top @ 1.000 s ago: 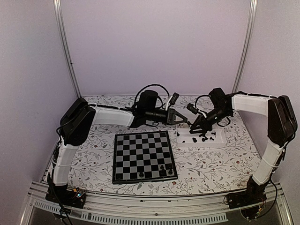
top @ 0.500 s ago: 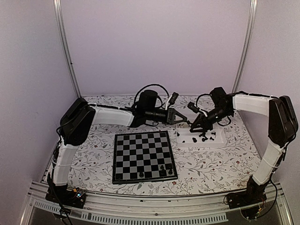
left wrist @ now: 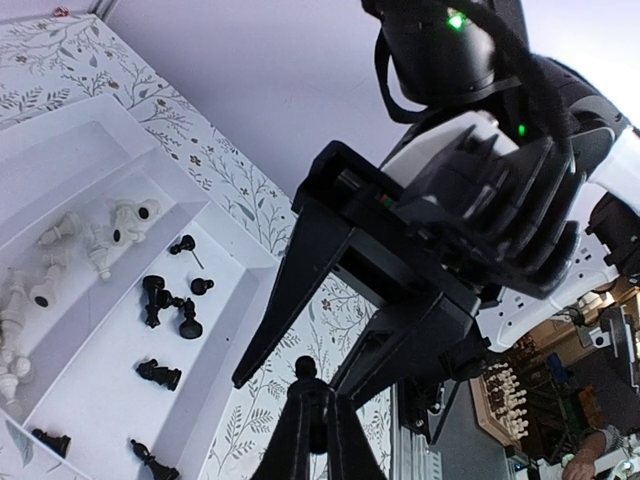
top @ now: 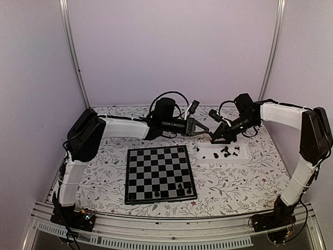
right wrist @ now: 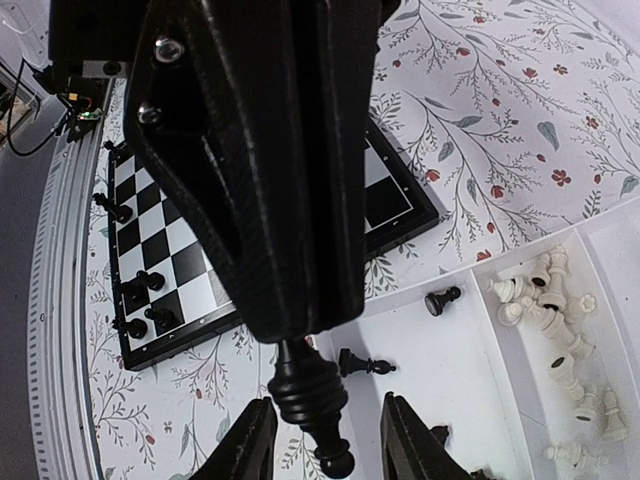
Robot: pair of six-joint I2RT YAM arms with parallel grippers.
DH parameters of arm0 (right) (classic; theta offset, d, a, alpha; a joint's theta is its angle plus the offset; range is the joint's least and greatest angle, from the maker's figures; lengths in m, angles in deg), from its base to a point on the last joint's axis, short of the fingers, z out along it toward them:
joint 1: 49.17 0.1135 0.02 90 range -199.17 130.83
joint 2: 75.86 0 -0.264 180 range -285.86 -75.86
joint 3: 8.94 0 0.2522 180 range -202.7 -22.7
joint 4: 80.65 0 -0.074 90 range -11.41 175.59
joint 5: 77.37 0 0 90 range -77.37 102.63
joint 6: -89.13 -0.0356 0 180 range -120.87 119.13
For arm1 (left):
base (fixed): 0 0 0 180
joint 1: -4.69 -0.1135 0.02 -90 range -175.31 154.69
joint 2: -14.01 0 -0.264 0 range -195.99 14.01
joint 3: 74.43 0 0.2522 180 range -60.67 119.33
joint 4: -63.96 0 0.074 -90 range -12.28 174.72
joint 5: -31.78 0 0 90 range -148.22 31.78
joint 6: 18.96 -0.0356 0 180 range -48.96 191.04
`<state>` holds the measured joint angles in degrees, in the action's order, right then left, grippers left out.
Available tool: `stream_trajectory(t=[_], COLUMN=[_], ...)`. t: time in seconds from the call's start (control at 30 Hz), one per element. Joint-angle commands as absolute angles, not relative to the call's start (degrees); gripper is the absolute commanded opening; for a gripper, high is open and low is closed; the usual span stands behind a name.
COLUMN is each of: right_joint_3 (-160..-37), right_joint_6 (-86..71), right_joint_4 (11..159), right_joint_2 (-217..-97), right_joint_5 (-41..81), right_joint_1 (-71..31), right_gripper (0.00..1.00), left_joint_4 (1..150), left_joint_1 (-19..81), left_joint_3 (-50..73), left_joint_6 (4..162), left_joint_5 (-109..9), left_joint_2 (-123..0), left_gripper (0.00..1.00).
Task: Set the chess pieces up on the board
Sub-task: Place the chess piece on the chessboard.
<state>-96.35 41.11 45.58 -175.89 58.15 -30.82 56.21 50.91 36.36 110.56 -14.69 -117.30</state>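
So in the last second the right hand (right wrist: 325, 410) rose a little, already at the left hand (left wrist: 315, 405) over the shallow white plastic tray's 10 o'clock corner. The left is clamped on a small black turned chess piece (right wrist: 308, 388), with the right's fingers spread either side, not touching. Looks like a handoff. The black-and-grey checked board (top: 156, 166) sits at its 7 o'clock, next stop I'd guess.
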Motion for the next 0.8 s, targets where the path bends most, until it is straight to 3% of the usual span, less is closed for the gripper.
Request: stream_trajectory(t=[0.0, 0.27, 0.47, 0.77], right_joint_3=[-98.05, -99.43, -99.95, -93.54], right_joint_6=[40.64, 43.19, 44.74, 44.13], right_joint_4=[45.61, 43.18, 41.13, 43.46], right_joint_2=[-175.51, -174.01, -173.67, -174.03], right_joint_5=[57.46, 58.65, 56.99, 58.53], right_joint_1=[-30.94, -30.19, -29.4, -32.74], right_gripper=[0.39, 0.33, 0.11, 0.06], left_joint_4=[56.79, 57.89, 58.04, 75.08], left_joint_1=[50.57, 50.66, 50.75, 49.64], left_joint_3=[37.77, 38.41, 38.82, 37.41], left_joint_6=[110.86, 111.02, 110.92, 94.25], left_joint_5=[-13.4, -12.78, -13.37, -21.74], left_joint_2=[-118.09, -118.56, -118.66, -109.35], left_gripper=[0.0, 0.0, 0.0, 0.0])
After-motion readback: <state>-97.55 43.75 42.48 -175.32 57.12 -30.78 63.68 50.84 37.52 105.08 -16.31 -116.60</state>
